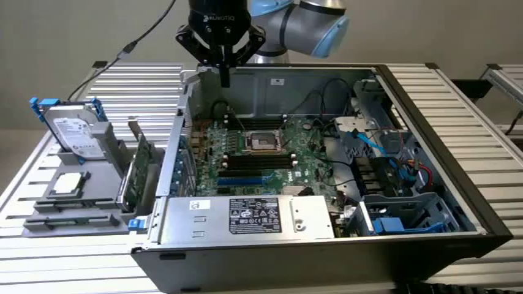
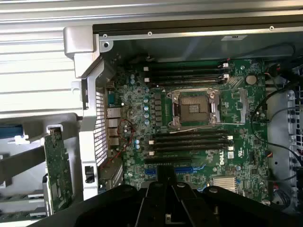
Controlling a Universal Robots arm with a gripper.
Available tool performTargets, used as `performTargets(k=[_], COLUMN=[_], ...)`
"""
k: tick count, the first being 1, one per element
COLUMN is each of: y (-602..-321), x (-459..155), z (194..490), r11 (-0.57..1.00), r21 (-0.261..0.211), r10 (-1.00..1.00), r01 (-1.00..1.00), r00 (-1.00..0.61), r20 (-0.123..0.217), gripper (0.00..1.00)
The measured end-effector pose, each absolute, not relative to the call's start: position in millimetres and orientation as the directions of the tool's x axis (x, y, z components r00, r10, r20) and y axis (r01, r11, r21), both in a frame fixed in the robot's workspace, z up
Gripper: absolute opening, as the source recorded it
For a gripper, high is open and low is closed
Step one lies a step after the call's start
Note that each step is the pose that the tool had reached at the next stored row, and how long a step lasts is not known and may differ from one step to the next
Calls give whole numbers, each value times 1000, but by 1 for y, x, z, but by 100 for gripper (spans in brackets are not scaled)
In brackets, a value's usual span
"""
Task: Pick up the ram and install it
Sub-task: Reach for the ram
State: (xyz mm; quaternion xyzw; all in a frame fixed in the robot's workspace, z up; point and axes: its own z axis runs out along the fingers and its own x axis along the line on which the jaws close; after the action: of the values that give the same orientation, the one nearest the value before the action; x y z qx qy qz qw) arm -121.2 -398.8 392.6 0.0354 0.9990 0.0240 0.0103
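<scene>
Black hand (image 1: 224,79), closed, hovers above one open computer case (image 1: 425,110).

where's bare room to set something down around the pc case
Bare slats on the exterior view's right of the case, and beyond the drive at its left. Crowded: the rack beside the case, and the cables inside it.

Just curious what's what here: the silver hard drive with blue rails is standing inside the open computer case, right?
Not quite. The hard drive stands outside the case, in the grey rack at the exterior view's left. The exterior view shows it.
</scene>
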Motion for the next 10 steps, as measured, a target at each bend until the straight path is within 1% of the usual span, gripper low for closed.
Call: performTargets(k=[10], y=[-399], x=[-121], z=[393], r11=[996], r21=[49], r10=[71], r01=[70], r00=[-997], r20=[-19], gripper=[11])
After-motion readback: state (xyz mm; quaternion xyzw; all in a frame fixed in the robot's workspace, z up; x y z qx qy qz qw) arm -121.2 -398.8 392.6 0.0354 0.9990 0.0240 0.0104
